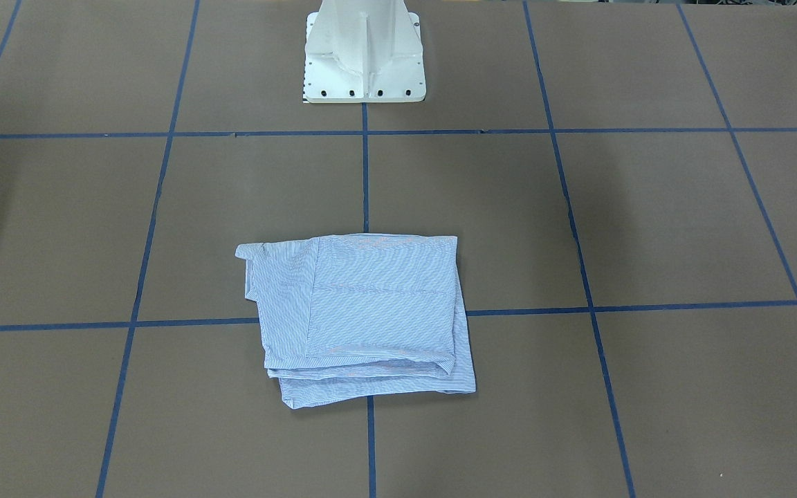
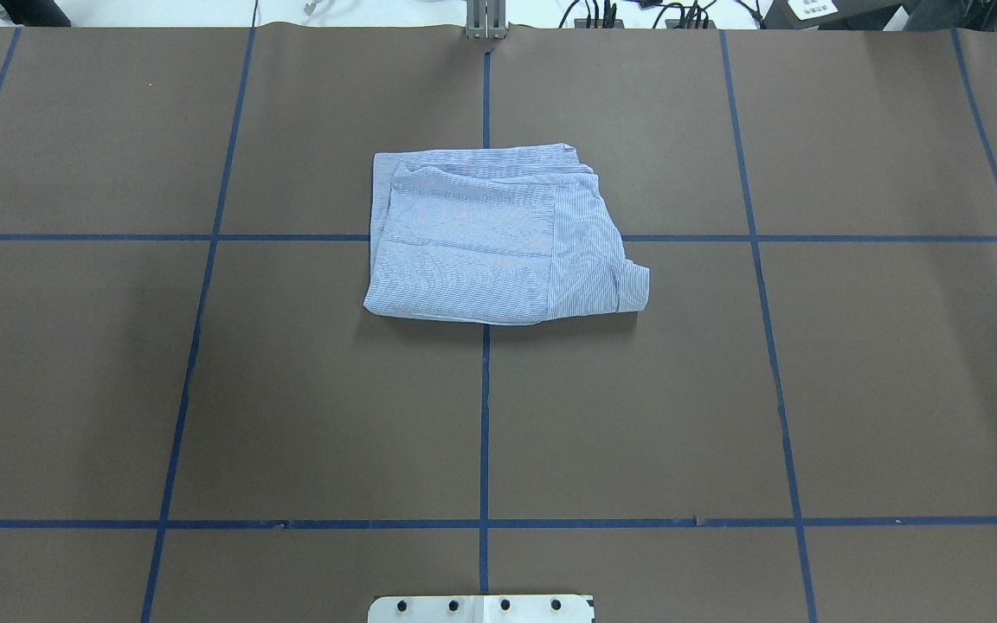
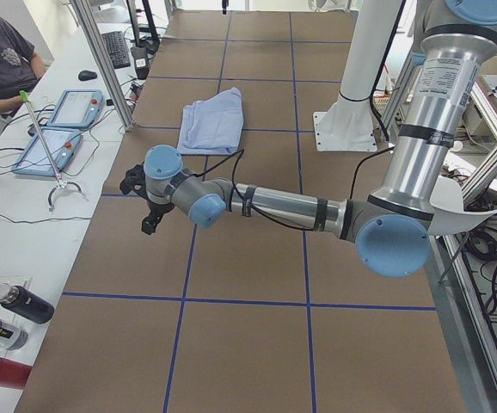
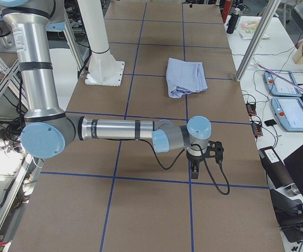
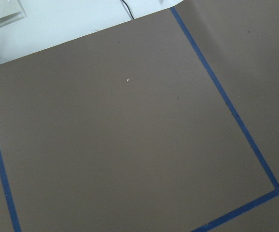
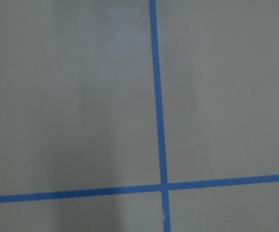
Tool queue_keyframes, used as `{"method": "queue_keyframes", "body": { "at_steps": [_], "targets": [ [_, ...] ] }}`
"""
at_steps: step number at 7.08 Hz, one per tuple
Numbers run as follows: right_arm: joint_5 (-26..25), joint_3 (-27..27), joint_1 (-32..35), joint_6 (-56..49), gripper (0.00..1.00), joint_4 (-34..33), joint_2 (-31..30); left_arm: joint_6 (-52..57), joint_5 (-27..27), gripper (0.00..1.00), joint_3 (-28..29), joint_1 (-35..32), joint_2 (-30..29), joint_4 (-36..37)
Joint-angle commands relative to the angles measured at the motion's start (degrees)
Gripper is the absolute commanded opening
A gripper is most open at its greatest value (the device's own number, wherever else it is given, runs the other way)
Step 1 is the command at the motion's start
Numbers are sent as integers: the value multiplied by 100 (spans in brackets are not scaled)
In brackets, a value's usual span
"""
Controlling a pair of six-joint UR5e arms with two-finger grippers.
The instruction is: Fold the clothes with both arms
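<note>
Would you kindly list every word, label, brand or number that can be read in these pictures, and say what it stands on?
Nothing can be read for certain.
Label on the left arm: print too small to read.
Label on the right arm: print too small to read.
Sheet of paper at the overhead view's top right: blurred.
Pendant screens: illegible.
Shirt: no label shows.

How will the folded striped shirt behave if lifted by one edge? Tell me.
The shirt is probably floppy: thin cloth lying flat. Its loosely stacked layers would likely unfold and sag. Pushed, it may bunch rather than slide.
</note>
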Motion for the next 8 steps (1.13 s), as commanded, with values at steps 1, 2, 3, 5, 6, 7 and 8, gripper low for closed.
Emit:
{"method": "queue_keyframes", "body": {
  "at_steps": [1, 2, 3, 5, 6, 7, 8],
  "targets": [
    [4, 754, 66, -103, 100, -5, -915, 324, -46, 100, -10, -349, 56, 323],
    [-4, 765, -39, -207, 100, -14, -979, 978, -54, 100, -53, -613, 64, 717],
    [-4, 799, -49, -443, 100, -284, -988, 1211, -37, 100, -341, -859, 65, 1269],
    [-4, 844, 21, -1285, 100, -986, -910, 1222, -19, 100, -825, -844, 526, 1749],
    [-4, 1027, 13, -1324, 100, -1277, -892, 1222, -19, 100, -940, -853, 600, 1793],
    [13, 1168, 22, -1325, 100, -1315, -935, 1222, 7, 100, -924, -844, 696, 1750],
    [109, 1186, 22, -1325, 100, -1324, -944, 1161, -1, 100, -889, -835, 967, 1558]
  ]
}}
